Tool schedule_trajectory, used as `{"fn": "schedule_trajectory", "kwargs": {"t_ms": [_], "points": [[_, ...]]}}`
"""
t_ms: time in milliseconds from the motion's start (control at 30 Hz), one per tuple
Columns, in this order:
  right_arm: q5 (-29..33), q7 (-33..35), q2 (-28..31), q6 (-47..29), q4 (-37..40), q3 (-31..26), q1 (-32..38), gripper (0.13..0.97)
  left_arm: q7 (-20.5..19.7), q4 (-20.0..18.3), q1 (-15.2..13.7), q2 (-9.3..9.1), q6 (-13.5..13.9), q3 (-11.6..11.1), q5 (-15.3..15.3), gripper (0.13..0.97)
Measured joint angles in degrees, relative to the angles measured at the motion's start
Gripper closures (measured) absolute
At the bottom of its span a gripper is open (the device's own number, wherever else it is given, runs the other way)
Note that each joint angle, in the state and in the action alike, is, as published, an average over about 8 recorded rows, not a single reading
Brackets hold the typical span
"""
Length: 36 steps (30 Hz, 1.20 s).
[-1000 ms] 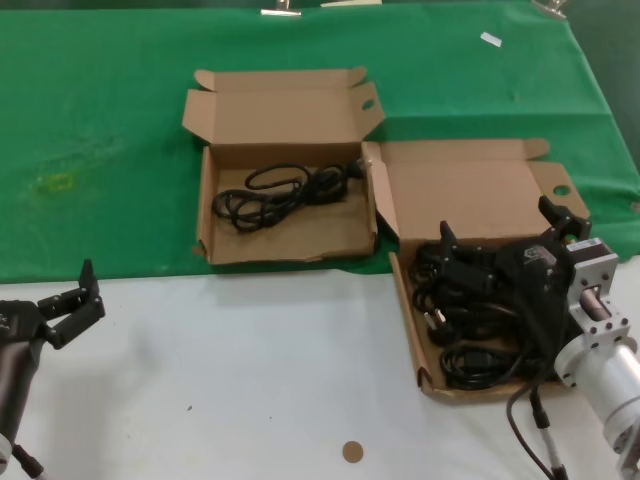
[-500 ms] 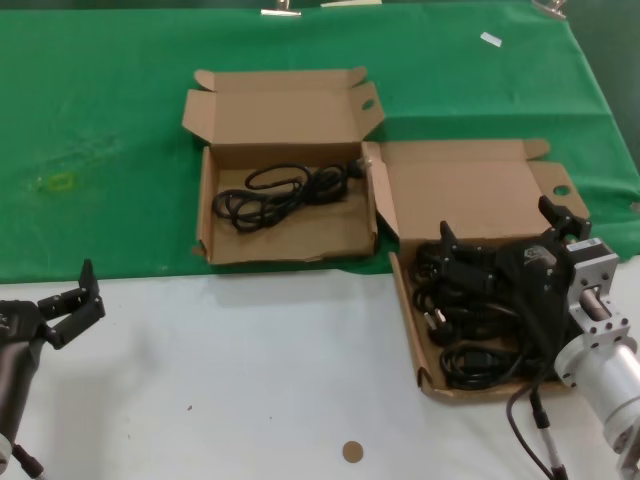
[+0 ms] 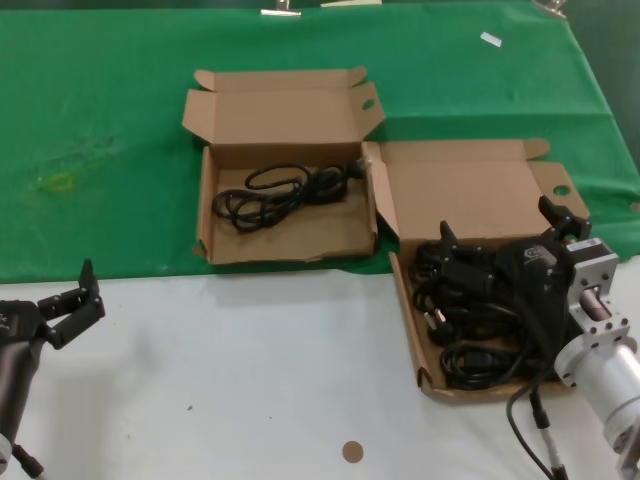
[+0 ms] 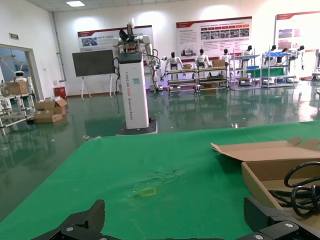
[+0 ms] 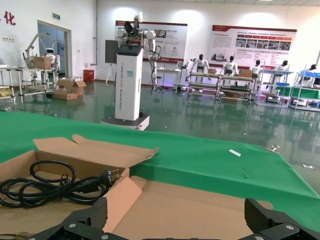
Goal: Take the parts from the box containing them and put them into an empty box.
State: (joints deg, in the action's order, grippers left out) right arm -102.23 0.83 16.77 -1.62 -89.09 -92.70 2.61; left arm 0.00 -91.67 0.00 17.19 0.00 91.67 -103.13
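Note:
The right cardboard box point(image 3: 470, 190) lies open and holds several black cable bundles point(image 3: 462, 362). My right gripper point(image 3: 503, 232) hangs just over that pile, jaws wide open, gripping nothing; its body hides part of the cables. The left cardboard box point(image 3: 330, 232) lies open with one coiled cable point(image 3: 283, 190) inside. The right wrist view shows that cable point(image 5: 47, 186), the right box's lid point(image 5: 200, 205) and my open right gripper point(image 5: 177, 220). My left gripper point(image 3: 72, 300) is parked open over the white table at the near left; it also shows in the left wrist view point(image 4: 177, 220).
The far half of the table has a green cloth point(image 3: 110, 120) with a yellowish mark point(image 3: 57, 182) and a white tag point(image 3: 490, 39). The near half is white point(image 3: 250, 380), with a small brown disc point(image 3: 352, 451). The two boxes stand side by side, almost touching.

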Motion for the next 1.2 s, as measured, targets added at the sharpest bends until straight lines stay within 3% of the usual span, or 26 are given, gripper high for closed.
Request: {"fn": "schedule_trajectory", "kwargs": {"t_ms": [1200], "points": [[0.0,0.0,0.0,0.0,0.0,0.0,0.0,0.129,0.0,0.0,0.0,0.0,0.0,0.0,0.0,0.132]]}}
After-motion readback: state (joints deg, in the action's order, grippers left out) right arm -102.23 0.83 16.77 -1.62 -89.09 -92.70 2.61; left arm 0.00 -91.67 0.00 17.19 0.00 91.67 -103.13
